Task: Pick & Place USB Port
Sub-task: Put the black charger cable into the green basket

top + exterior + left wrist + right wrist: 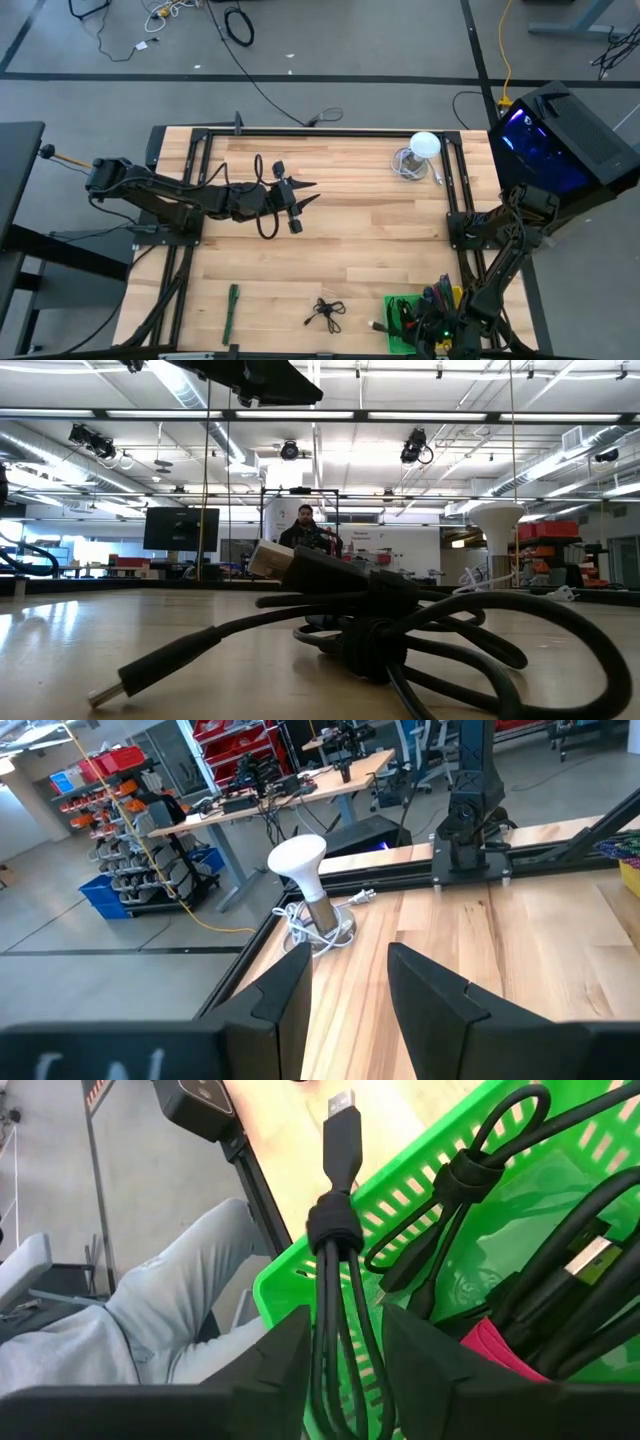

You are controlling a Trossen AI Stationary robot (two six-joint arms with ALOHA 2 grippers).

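Note:
A black USB cable, tied in a bundle (pixel 335 1220), lies over the rim of the green basket (pixel 290 1280) at the table's near right, with its plug pointing out over the wood. My right gripper (pixel 345 1318) is open above the basket (pixel 400 318), one finger on either side of that bundle. A second black USB cable (pixel 325 312) lies coiled on the table left of the basket, and it fills the low view (pixel 380 630). My left gripper (pixel 305 193) hangs open over the table's middle, holding nothing.
More black cables (pixel 560 1280) and a pink item (pixel 495 1342) lie inside the basket. A white lamp (pixel 420 150) stands at the far right, and a green stick (pixel 231 310) lies near left. A person's grey trouser legs (pixel 150 1315) show beside the table's near edge.

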